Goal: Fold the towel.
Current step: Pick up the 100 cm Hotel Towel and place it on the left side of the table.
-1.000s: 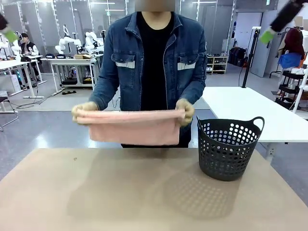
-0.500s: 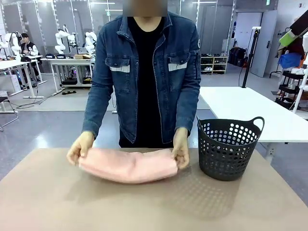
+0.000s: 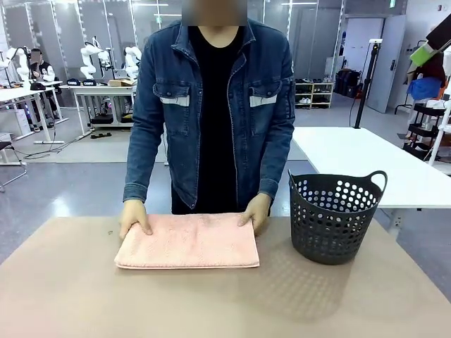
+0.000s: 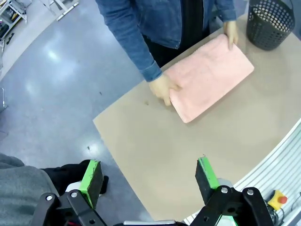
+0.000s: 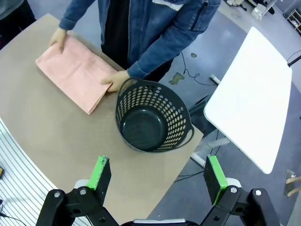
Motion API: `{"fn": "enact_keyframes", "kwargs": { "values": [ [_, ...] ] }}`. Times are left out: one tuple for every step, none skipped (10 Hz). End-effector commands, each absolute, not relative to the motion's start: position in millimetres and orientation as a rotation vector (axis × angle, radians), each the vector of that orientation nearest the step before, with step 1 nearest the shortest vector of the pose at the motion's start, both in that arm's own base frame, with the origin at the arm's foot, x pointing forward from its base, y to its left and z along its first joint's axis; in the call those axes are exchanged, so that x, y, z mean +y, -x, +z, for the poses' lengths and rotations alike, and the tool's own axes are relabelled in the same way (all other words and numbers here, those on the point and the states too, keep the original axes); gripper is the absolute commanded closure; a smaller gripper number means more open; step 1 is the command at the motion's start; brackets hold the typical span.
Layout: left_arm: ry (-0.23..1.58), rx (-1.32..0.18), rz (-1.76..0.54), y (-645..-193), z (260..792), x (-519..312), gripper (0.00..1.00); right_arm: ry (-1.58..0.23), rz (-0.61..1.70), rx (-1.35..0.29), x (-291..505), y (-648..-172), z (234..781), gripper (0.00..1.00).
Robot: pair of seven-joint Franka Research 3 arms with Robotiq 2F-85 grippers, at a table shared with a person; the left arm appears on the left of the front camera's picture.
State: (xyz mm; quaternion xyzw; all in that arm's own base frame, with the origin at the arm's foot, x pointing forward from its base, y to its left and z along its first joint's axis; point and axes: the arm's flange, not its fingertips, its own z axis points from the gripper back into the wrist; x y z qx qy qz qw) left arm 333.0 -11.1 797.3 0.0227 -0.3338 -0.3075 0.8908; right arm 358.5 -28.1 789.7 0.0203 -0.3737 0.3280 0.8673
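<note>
The salmon-pink towel (image 3: 187, 241) lies folded flat in a rectangle on the tan table, left of the basket. The person's hands (image 3: 134, 220) press on its two far corners. From above it shows as a pink rectangle in the left wrist view (image 4: 211, 77) and in the right wrist view (image 5: 73, 73). My left gripper (image 4: 148, 165) hangs open high above the table's near left edge, holding nothing. My right gripper (image 5: 156, 165) is open high above the basket side, with nothing between its fingers. One of its green pads (image 3: 421, 55) shows at the top right of the front view.
A dark perforated basket (image 3: 335, 218) with handles stands empty at the table's right, close to the towel's right end. A white table (image 3: 366, 165) stands behind it. The tan table (image 3: 211, 303) has bare surface in front of the towel.
The person brought the towel down from mid-air onto the table and flattened it, hands now on its far corners. My left gripper's pad left the front view's top left.
</note>
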Motion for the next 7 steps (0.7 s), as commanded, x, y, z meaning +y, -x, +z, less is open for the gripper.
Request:
{"fn": "enact_keyframes", "kwargs": {
  "values": [
    [-0.045, -0.679, -0.638, -332.4, 800.6, -10.9, 0.00, -0.039, 0.697, -0.779, -29.0, -357.5, 790.4, 0.00],
    [-0.045, -0.679, -0.638, -332.4, 800.6, -10.9, 0.00, -0.039, 0.697, -0.779, -29.0, -357.5, 790.4, 0.00],
    [-0.045, -0.679, -0.638, -332.4, 800.6, -10.9, 0.00, -0.039, 0.697, -0.779, -29.0, -357.5, 790.4, 0.00],
    [-0.045, -0.679, -0.638, -332.4, 800.6, -10.9, 0.00, -0.039, 0.697, -0.779, -29.0, -357.5, 790.4, 0.00],
    [-0.045, -0.679, -0.638, -332.4, 800.6, -10.9, 0.00, -0.039, 0.697, -0.779, -29.0, -357.5, 790.4, 0.00],
    [-0.045, -0.679, -0.638, -332.4, 800.6, -10.9, 0.00, -0.039, 0.697, -0.779, -29.0, -357.5, 790.4, 0.00],
    [-0.045, -0.679, -0.638, -332.4, 800.6, -10.9, 0.00, -0.039, 0.697, -0.779, -29.0, -357.5, 790.4, 0.00]
  ]
}}
